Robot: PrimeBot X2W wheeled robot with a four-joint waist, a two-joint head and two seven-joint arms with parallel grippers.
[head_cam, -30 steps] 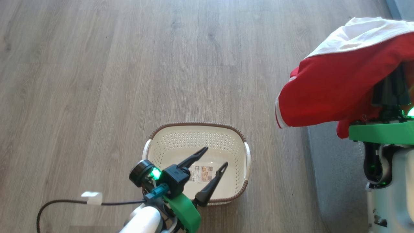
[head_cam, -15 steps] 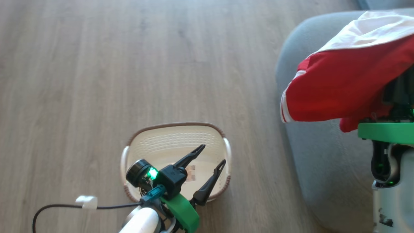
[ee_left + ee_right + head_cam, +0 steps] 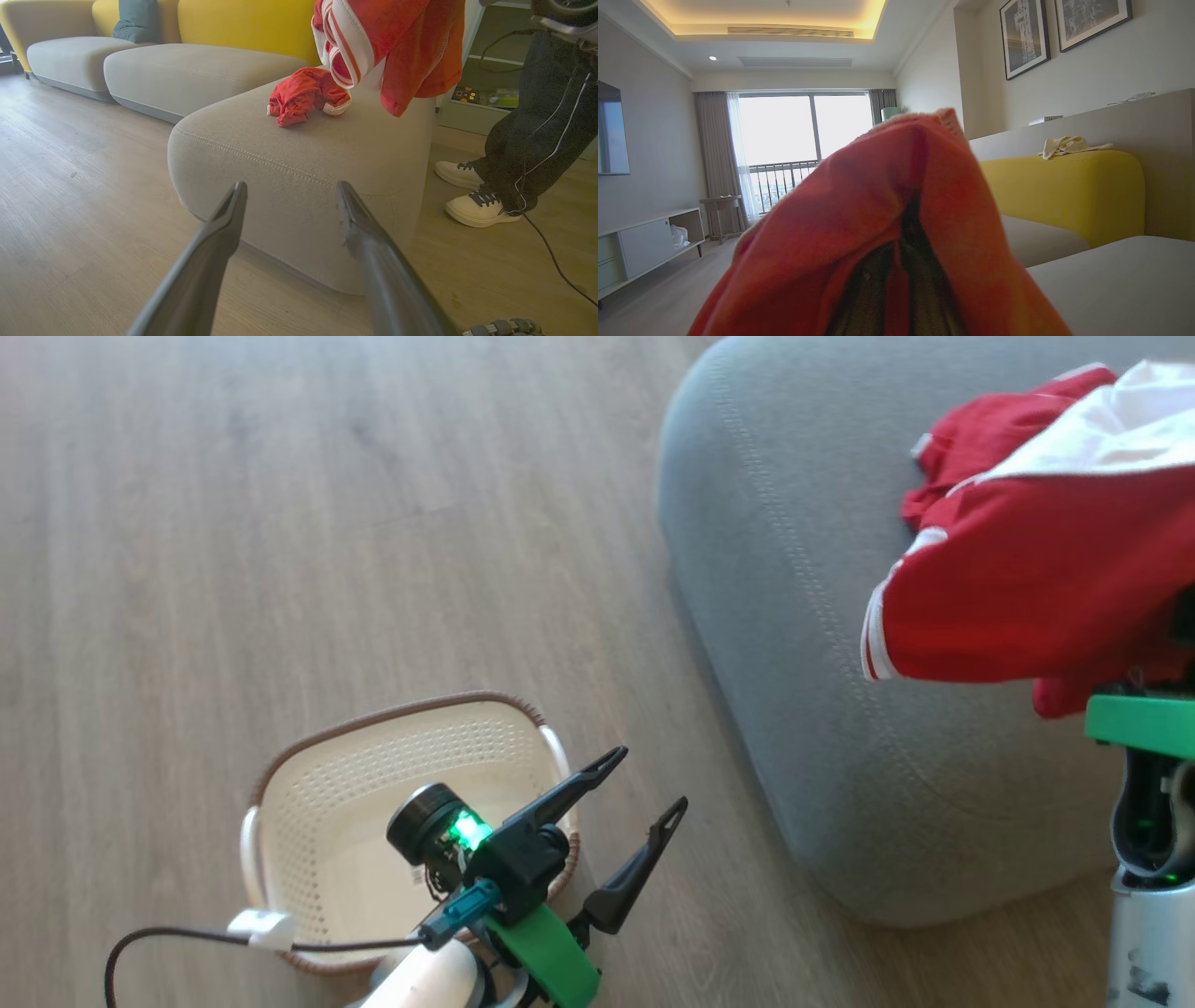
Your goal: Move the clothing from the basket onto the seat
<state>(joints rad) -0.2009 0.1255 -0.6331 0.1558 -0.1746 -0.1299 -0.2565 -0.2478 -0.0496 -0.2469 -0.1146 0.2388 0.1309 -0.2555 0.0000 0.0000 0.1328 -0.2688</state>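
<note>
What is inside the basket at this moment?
Nothing lies in the part of the basket that can be seen: its perforated walls and floor are bare. The wrist of the left pincer covers the right part of the floor, so that patch cannot be checked.

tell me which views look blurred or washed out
Head view: glare washes the wooden floor at the top. Left wrist view: sharp, the grey sofa evenly lit. Right wrist view: the red garment is soft, the window blown out.

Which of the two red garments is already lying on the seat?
The small crumpled garment on the grey seat; the larger white-trimmed garment hangs from the right gripper.
</note>
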